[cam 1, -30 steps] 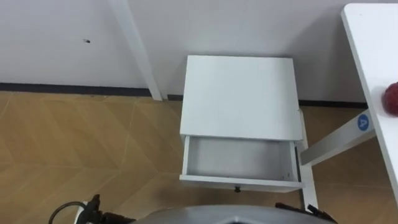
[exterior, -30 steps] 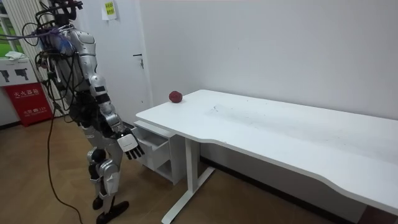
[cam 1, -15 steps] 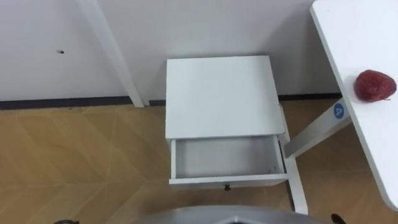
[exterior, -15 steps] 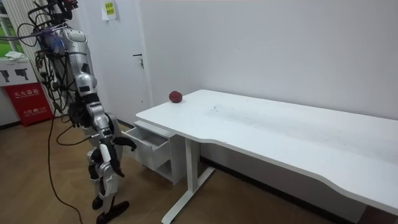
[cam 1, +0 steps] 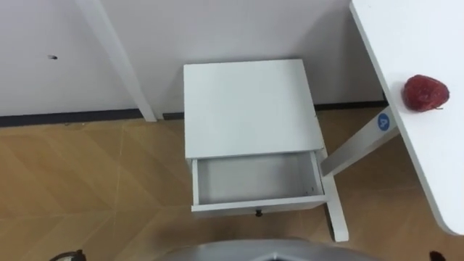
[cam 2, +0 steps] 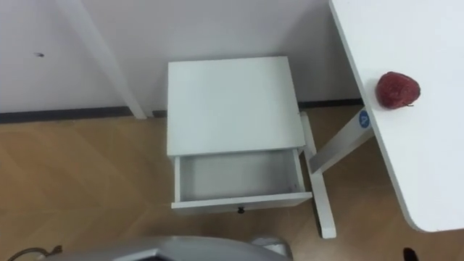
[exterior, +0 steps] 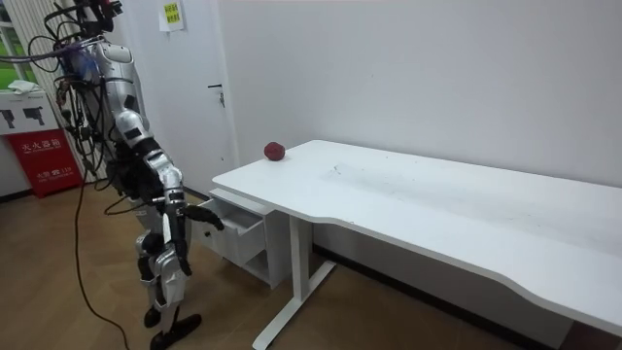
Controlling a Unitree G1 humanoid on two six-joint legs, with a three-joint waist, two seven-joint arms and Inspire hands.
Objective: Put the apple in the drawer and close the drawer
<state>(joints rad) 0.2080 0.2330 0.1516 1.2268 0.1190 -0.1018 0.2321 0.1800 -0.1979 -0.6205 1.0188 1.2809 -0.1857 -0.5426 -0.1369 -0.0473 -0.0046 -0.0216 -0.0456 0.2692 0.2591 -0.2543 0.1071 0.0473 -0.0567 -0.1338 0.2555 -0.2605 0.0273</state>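
Apple (cam 1: pixel 425 93) sits on surface (cam 1: pixel 435 167) near its corner, 2 o'clock from cabinet (cam 1: pixel 249 105). Drawer (cam 1: pixel 254 178) stands open toward 6 o'clock, empty, ready to receive it. Right hand (exterior: pixel 202 215) low by drawer front, fingers straight, holding nothing.

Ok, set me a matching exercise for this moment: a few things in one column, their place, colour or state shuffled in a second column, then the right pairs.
Things:
1. apple
2. drawer
3. table leg
4. floor

Place, colour or state:
A. brown wood pattern
B. carries a round blue sticker
C. red, lying on the white table
D. pulled open, nothing inside

Pairs: 1-C, 2-D, 3-B, 4-A.
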